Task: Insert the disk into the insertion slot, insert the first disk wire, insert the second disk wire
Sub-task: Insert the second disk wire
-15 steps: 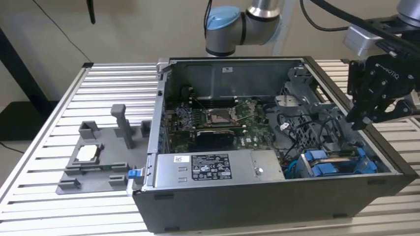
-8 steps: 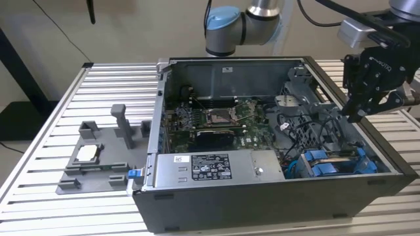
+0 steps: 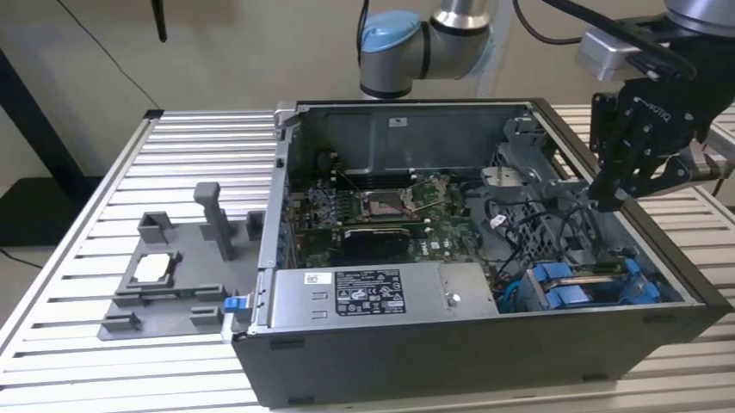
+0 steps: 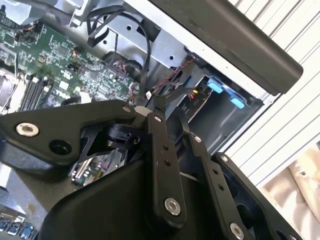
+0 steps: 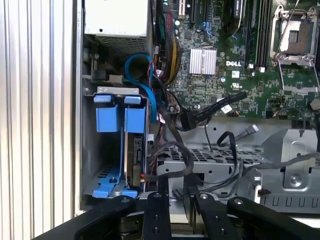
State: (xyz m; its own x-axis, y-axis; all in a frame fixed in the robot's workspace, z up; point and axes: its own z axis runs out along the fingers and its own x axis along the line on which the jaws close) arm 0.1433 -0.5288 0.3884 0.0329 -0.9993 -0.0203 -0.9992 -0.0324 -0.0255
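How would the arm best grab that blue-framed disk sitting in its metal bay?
Likely by the blue tabs at its carrier's end, coming in through the open side of the computer case. The disk sits inside the grey drive bay, whose walls cover its flat faces; the tabs face the opening.

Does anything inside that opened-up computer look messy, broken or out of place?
Nothing looks broken or spilled. The one untidy thing is the loose black cables sprawled across the grey metal cage beside the blue drive carriers; one connector seems to lie free over the bare grey metal beside the green circuit board, plugged into nothing.
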